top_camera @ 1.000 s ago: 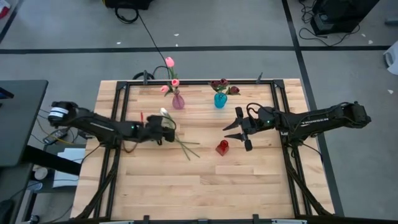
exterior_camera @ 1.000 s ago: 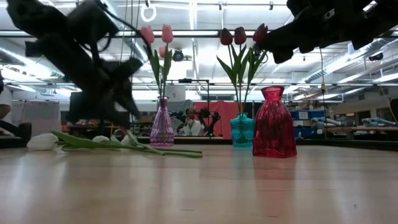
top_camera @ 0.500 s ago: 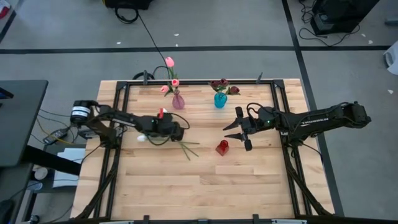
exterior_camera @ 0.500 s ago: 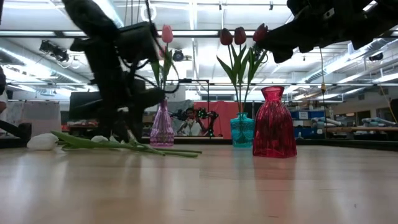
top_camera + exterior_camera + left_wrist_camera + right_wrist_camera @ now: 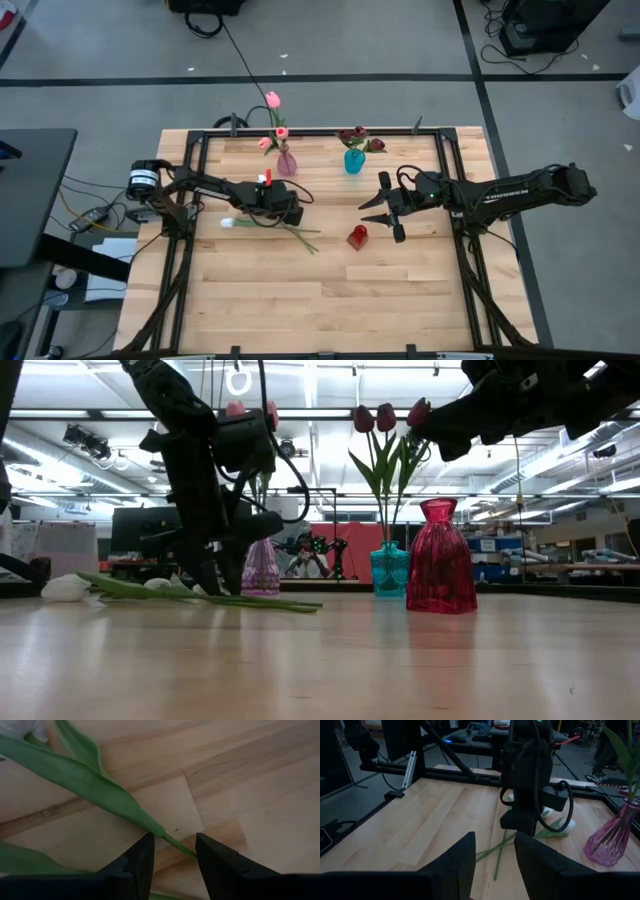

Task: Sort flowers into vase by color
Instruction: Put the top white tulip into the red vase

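1. Pink tulips (image 5: 272, 120) are standing in the pink vase (image 5: 286, 163), dark red ones (image 5: 355, 136) in the teal vase (image 5: 354, 160); both colours look sorted.
2. White tulips (image 5: 262, 222) are lying flat on the table (image 5: 330, 300); the red vase (image 5: 357, 237) is holding none.
3. I am lowering my left gripper (image 5: 172, 851), fingers parted and holding nothing, astride a stem (image 5: 179, 846).
4. My right gripper (image 5: 386, 213) is hanging open and unladen just beside the red vase.

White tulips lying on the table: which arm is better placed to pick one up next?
Left. The left gripper is down over the white tulips, open fingers straddling a stem. The right gripper hovers by the red vase.
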Controlling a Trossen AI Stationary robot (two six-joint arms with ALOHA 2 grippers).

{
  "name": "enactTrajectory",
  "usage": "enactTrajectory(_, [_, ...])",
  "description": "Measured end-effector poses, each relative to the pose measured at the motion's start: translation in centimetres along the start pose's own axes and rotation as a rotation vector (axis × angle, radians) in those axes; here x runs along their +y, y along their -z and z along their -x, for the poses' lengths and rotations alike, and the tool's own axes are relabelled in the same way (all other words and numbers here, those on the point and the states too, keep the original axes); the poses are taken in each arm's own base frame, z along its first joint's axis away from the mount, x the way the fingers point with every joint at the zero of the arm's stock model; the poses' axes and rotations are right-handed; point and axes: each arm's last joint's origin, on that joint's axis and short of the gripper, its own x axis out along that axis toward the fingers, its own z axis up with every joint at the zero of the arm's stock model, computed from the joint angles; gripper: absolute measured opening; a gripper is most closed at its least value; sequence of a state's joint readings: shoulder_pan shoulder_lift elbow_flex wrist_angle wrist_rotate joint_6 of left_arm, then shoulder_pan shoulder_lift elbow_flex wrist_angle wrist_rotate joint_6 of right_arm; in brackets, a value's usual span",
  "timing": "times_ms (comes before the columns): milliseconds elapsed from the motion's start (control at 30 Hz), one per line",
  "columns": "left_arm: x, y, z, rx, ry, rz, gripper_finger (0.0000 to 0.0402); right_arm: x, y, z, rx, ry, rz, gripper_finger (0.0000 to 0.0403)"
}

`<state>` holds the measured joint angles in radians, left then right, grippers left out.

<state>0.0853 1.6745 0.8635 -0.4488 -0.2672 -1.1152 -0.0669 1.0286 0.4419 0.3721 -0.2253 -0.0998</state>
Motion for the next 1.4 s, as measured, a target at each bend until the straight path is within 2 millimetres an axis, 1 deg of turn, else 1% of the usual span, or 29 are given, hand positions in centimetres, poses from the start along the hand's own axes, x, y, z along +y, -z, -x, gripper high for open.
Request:
enactTrajectory(233, [0.4,-0.7,-0.2,-0.011,-0.018,0.025,0.0151,0.0,-0.1,0.0,-0.007,0.000,-0.001,0.0149])
enactTrajectory(300, [0.6,-0.7,-0.2,-0.015,-0.039,0.021,0.0145,0.0,-0.1,0.0,-0.007,0.000,-0.001,0.0149])
enactTrajectory(367, [0.8,-0.6,-0.2,-0.008,-0.064,0.009,0.0130,0.0,-0.1,0.0,-0.007,-0.001,-0.001,0.0149])
enactTrajectory(433, [1.0,-0.4,-0.2,0.005,-0.085,-0.004,0.0105,0.0,-0.1,0.0,-0.007,-0.001,-0.001,0.0149])
enactTrajectory(600, [1.2,0.1,0.0,0.048,-0.111,-0.057,0.0018,0.0,-0.1,0.0,-0.007,0.000,0.000,0.0149])
enactTrajectory(700, [1.2,0.2,0.1,0.067,-0.106,-0.088,0.0012,0.0,-0.1,0.0,-0.006,0.000,0.000,0.0149])
enactTrajectory(800, [0.9,0.5,1.1,0.125,-0.116,-0.141,0.0011,0.0,0.1,0.0,0.006,-0.001,-0.001,0.0149])
enactTrajectory(933, [-0.9,0.8,3.8,0.097,-0.018,-0.191,0.0006,-0.1,0.3,0.1,0.032,0.040,-0.005,0.0149])
enactTrajectory(1067, [-1.3,1.9,5.8,0.125,-0.057,-0.200,0.0005,-0.1,0.2,0.2,0.030,0.045,0.001,0.0149])
enactTrajectory(1167, [-2.5,2.6,7.4,0.109,0.021,-0.249,0.0005,-0.1,0.1,0.3,0.028,0.045,0.003,0.0149])
enactTrajectory(1300, [-4.9,3.9,8.5,0.018,0.218,-0.454,0.0006,-0.1,0.1,0.7,0.045,0.048,-0.010,0.0149])
enactTrajectory(1400, [-7.1,4.5,9.6,-0.164,0.384,-0.612,0.0006,-0.2,0.1,1.5,0.066,0.062,-0.041,0.0149])
